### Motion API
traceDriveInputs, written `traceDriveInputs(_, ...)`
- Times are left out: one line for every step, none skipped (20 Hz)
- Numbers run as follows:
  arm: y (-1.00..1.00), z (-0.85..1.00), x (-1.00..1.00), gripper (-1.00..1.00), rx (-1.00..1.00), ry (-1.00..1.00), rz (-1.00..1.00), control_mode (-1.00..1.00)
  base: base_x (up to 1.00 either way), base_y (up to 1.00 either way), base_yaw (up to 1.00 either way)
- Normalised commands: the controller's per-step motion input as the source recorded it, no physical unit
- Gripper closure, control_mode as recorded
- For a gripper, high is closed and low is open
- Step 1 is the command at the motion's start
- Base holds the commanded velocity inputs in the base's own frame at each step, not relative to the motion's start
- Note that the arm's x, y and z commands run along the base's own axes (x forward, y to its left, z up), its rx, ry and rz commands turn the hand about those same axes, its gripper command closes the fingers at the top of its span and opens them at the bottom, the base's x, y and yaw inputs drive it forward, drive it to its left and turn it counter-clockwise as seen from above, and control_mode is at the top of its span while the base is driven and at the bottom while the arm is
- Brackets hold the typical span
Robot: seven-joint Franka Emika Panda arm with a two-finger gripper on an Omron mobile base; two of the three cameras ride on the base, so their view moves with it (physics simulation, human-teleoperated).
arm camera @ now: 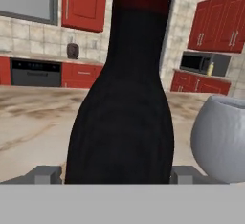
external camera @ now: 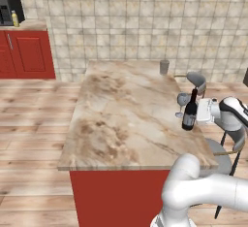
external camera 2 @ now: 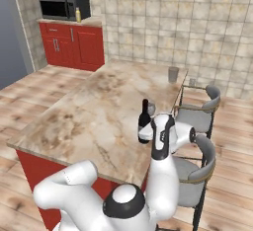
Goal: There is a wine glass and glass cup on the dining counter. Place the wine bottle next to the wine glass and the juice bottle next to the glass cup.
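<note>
Two base cameras behind the arm, left and right, both looking down over the tabletop [external camera: 121,119], hand camera hard against the wine bottle [arm camera: 122,103]

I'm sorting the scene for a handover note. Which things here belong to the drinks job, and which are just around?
Job:
wine bottle, between the pincer tips
wine glass, just beside it
glass cup, far counter edge
juice bottle, by the microwave
dining counter

Just around:
microwave
bar stools
red cabinets

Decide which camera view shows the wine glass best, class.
The left base view: the wine glass shows bowl and stem, behind the wine bottle. The right base view hides most of it; the hand view shows its bowl alone.
</note>
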Motion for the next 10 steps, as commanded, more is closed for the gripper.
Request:
traceDriveInputs(-0.03,-0.44,0.0,1.0,-0.02,0.0,-0.09,-1.0,0.0,0.0,0.0)
traceDriveInputs(-0.06,-0.42,0.0,1.0,-0.01,0.0,-0.08,-1.0,0.0,0.0,0.0)
traceDriveInputs(-0.11,-0.39,0.0,1.0,-0.02,0.0,-0.08,-1.0,0.0,0.0,0.0)
traceDriveInputs(-0.15,-0.35,0.0,1.0,-0.02,-0.01,-0.07,-1.0,0.0,0.0,0.0)
traceDriveInputs(-0.11,-0.37,0.0,1.0,-0.03,0.0,-0.07,-1.0,0.0,0.0,0.0)
traceDriveInputs(-0.14,-0.34,0.0,1.0,-0.03,0.0,-0.07,-1.0,0.0,0.0,0.0)
traceDriveInputs(-0.11,-0.35,0.0,-1.0,-0.02,-0.01,-0.07,-1.0,0.0,0.0,0.0)
traceDriveInputs(-0.11,-0.32,0.0,-1.0,-0.02,0.0,-0.08,-1.0,0.0,0.0,0.0)
traceDriveInputs(-0.12,-0.3,0.0,-1.0,-0.01,0.0,-0.07,-1.0,0.0,0.0,0.0)
traceDriveInputs(-0.13,-0.22,0.0,-1.0,0.0,0.0,-0.06,-1.0,0.0,0.0,0.0)
